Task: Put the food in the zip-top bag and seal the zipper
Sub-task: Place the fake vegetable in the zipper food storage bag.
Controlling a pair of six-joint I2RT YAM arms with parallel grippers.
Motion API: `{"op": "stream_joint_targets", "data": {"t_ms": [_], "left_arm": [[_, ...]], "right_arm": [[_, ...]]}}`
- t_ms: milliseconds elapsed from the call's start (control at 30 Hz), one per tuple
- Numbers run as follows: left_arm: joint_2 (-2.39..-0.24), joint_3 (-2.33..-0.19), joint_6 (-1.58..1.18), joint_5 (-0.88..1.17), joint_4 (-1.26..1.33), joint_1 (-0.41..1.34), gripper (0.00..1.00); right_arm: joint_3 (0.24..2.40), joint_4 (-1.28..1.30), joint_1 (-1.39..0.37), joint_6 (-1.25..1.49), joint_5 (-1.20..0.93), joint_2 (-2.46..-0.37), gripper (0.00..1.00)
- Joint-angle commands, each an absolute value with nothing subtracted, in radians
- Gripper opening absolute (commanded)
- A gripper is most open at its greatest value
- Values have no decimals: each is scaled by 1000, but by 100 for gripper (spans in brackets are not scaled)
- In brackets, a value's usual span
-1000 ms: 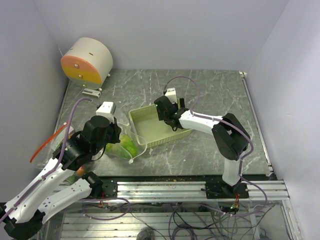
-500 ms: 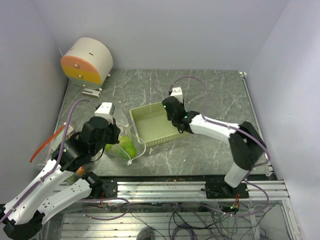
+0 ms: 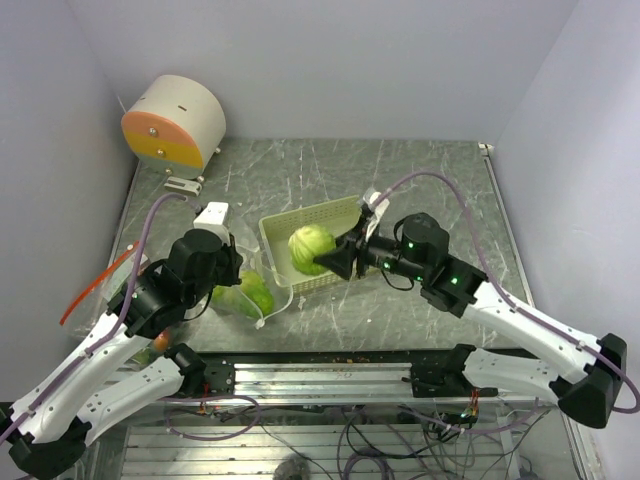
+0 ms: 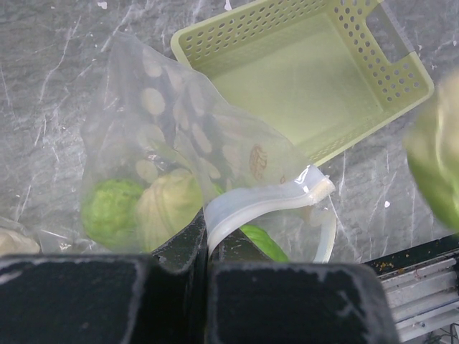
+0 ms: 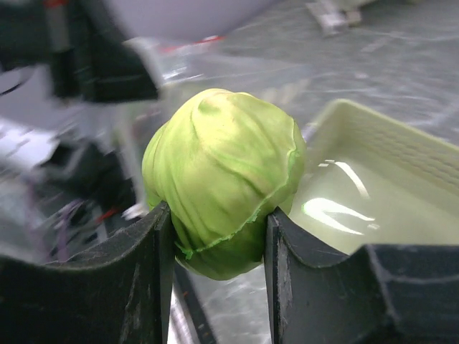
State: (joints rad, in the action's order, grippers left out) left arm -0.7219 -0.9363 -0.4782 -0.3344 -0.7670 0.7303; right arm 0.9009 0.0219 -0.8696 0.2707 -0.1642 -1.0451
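Right claw (image 5: pixel 219 217) has lifted green ball (image 5: pixel 222 168) above basket (image 3: pixel 332 212)

The left arm rises from the near-left corner with its elbow bent, its tool (image 4: pixel 208 240) pinched tight on the white rim of the zip-top bag (image 4: pixel 179 158). The right arm stretches leftward from the near right, its tool (image 5: pixel 219 236) roughly level, jaws clamped on either side of a light-green ball (image 5: pixel 222 172).
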Motion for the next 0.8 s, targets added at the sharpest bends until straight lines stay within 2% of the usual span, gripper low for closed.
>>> {"op": "stream_joint_targets", "data": {"t_ms": [0,100,200,533,767], "left_arm": [[-723,-990,-460,-357,-741,735,7],[-727,-996,-462,-353,-744,735,7],[-726,-986,-466,-351,-743,735,7],[-743,-972,-468,-324,-718,735,7],[-761,-964,-465,-285,-701,735,7]], "right_arm": [[853,-56,-871,245,-614,-1001,31],[847,-98,-881,256,-799,-1037,31],[837,-135,-917,245,-877,-1068,31],[923,-233,-959,261,-755,-1283,30],[995,-183,-972,243,-514,-1377,29]]}}
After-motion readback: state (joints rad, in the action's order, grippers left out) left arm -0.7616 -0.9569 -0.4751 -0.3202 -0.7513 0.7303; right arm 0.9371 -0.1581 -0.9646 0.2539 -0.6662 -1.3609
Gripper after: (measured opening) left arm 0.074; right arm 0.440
